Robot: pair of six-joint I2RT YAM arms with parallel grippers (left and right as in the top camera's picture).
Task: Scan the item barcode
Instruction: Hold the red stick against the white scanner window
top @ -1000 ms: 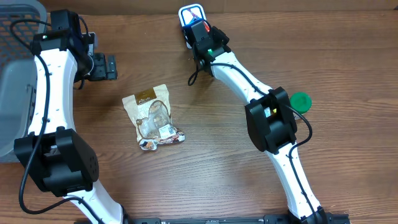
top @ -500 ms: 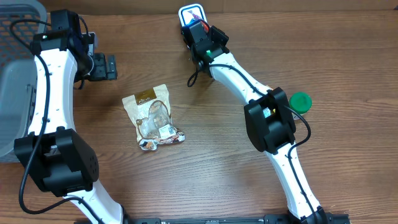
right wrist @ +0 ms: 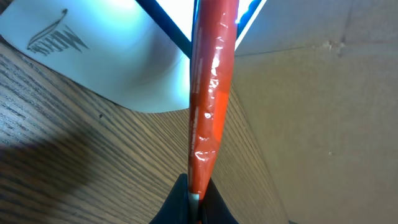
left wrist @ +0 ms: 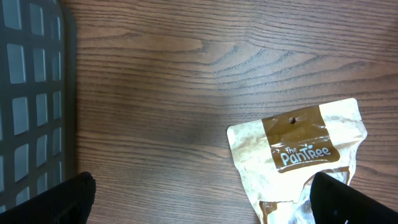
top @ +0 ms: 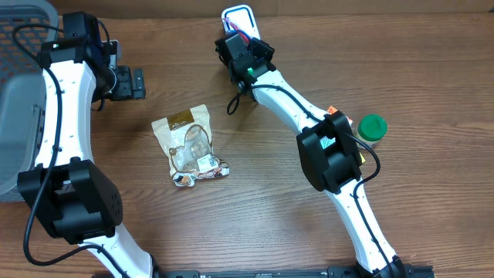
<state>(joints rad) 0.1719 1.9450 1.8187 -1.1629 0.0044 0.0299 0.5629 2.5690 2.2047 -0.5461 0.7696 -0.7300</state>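
One outstretched right arm (top: 289,100) at scanner (top: 238,15)

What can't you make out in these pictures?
- Any barcode on the tan plastic snack pouch: overhead, too small; left wrist, bottom edge cuts it.
- The red shiny wrapped item in the right hand: right wrist, top edge cuts it.
- Grey mesh basket: overhead, left edge cuts it.
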